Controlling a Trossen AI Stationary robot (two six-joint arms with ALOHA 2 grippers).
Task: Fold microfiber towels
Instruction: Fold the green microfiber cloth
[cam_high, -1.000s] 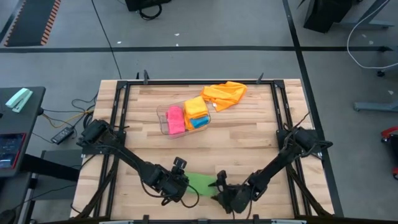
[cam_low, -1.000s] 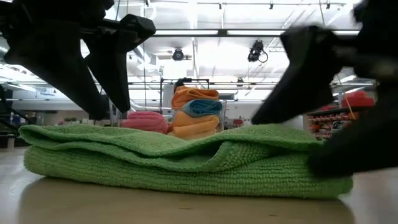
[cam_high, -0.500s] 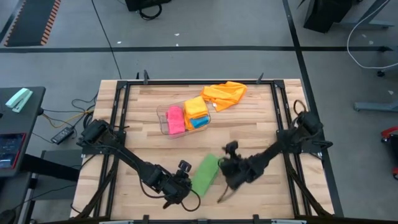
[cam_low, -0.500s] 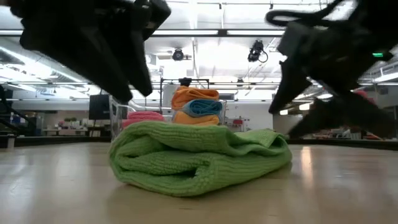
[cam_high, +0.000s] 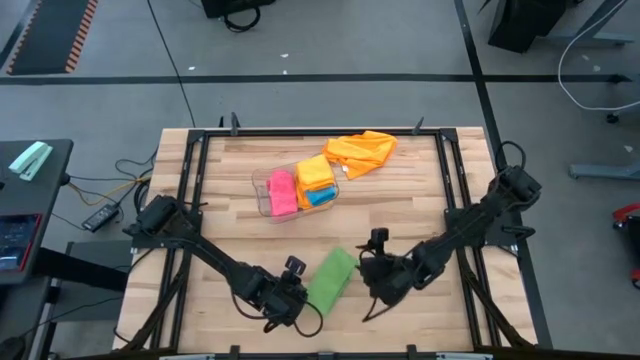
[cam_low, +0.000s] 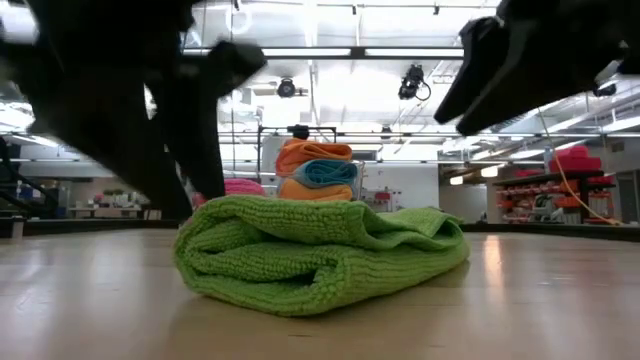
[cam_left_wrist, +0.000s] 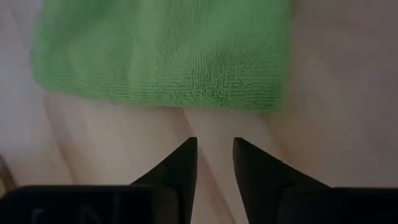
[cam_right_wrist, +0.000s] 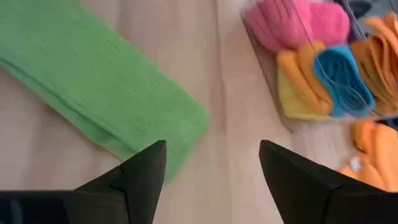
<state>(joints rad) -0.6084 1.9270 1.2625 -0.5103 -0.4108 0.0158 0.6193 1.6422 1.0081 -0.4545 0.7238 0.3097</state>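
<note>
Green towel sits folded into a narrow bundle on the table, directly between the two grippers, touching neither. Left gripper is just beside the towel's long edge, low over the wood, jaws nearly together with a thin gap and nothing in them; in its wrist view the cloth edge lies just ahead of the fingertips. Right gripper is on the towel's other side, a bit farther off and raised, jaws spread wide, empty. Beyond the right gripper, well apart from both: clear bin with the pink towel, a yellow-orange towel and a blue towel packed in, and a loose orange towel crumpled just past the bin. Looks like the fold is done and the next step is pickup or transfer. Risks: the low view shows puffy stacked layers with loose edges, so a pinch that catches only the top layer would peel the fold open on lift. The left jaws look too narrow to straddle the bundle as they stand, so going in like this would likely shove it across the table. The bin looks nearly full, so pushing another in could snag the rim or disturb the stack.
</note>
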